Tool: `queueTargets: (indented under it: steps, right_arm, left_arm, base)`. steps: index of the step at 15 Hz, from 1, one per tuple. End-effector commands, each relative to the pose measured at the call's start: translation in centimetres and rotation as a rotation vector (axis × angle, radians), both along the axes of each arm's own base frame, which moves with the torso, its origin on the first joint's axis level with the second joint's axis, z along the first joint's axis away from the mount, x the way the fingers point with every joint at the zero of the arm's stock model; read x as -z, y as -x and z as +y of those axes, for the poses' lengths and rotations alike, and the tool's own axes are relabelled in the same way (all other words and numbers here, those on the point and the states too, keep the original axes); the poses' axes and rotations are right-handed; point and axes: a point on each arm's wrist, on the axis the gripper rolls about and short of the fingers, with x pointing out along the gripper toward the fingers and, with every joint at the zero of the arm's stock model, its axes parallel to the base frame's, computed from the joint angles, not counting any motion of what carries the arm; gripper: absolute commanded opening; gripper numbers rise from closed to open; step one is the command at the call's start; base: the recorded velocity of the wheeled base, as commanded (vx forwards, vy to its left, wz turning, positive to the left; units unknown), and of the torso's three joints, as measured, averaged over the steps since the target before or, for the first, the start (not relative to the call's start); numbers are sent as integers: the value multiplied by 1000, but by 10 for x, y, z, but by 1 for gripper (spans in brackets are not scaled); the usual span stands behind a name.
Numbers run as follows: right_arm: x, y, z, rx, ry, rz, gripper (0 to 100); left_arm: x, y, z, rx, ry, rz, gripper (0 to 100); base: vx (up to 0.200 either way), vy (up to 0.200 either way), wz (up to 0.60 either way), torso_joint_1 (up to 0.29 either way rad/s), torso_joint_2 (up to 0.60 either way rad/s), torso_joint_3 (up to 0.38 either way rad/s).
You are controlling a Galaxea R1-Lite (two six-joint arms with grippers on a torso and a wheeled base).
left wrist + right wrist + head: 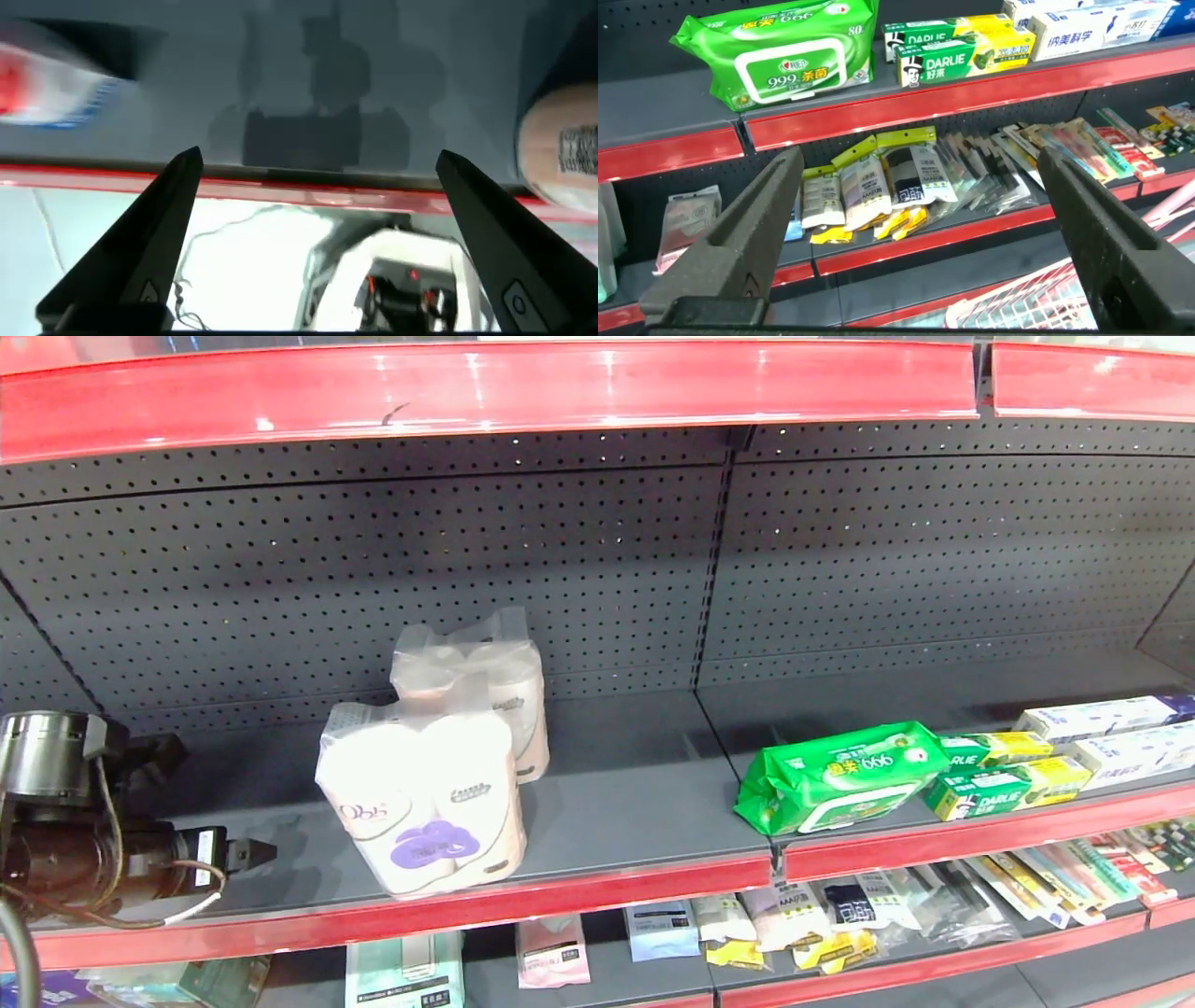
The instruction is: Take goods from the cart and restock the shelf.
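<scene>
Left gripper [318, 154]: fingers spread wide with nothing between them; it sits at the shelf front, at 8 o'clock in the head view.
Right gripper [920, 154]: fingers likewise apart and empty, facing the lower tiers.
Front roll pack [420, 803]: nearest thing to the left arm, at its 3 o'clock. It stands upright on the middle shelf [635, 803] just behind the red lip [560, 896]. The rolls' long axis is vertical and the purple print faces out.
Rear roll pack [476, 677]: directly behind the front one, at its 1 o'clock, also upright, with loose wrap bunched on top; whether the two touch cannot be told.
Wipes pack [840, 775]: well apart, at 3 o'clock in the head view, lying flat with the label up; its long axis runs 8-to-2 o'clock along the shelf edge.
Toothpaste boxes [1008, 775]: just beside the wipes, flat, with long axes along the edge.
White boxes [1111, 728]: to the right of those, lying the same way.
Left wrist view gives: the lip crossing beyond both fingertips, grey deck past it, and a paper roll [561, 140] beside one finger.
Right wrist view gives: hanging sachets [878, 182] on the tier below the wipes, and a red wire basket [1036, 289] near the gripper.
</scene>
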Motion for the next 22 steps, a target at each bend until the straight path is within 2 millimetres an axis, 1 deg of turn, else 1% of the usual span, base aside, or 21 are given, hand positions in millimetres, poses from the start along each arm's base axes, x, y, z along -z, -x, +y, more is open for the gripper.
queueTargets:
  steps: [1,4,7,11,15,19,22]
  right_arm:
    - [0,0,0,0,0,2,100]
    - [0,0,0,0,0,2,100]
    - [0,0,0,0,0,2,100]
    - [0,0,0,0,1,3,100]
    - [0,0,0,0,0,2,100]
    - [0,0,0,0,0,2,100]
    - [0,0,0,0,0,2,100]
  left_arm:
    - [13,-7,-5,29,13,44,100]
    - [19,-16,-10,56,10,28,100]
    - [24,-30,-20,88,13,6,100]
    - [25,-41,-21,94,5,-14,100]
    - [28,-45,-31,132,7,-11,100]
    - [27,-52,-35,147,4,-34,100]
    - [28,-52,-38,159,5,-31,100]
  base:
    - [0,0,0,0,0,0]
    - [0,0,0,0,0,0]
    - [0,0,0,0,0,0]
    - [0,0,0,0,0,0]
    - [0,0,0,0,0,0]
    - [0,0,0,0,0,0]
    - [0,0,0,0,0,0]
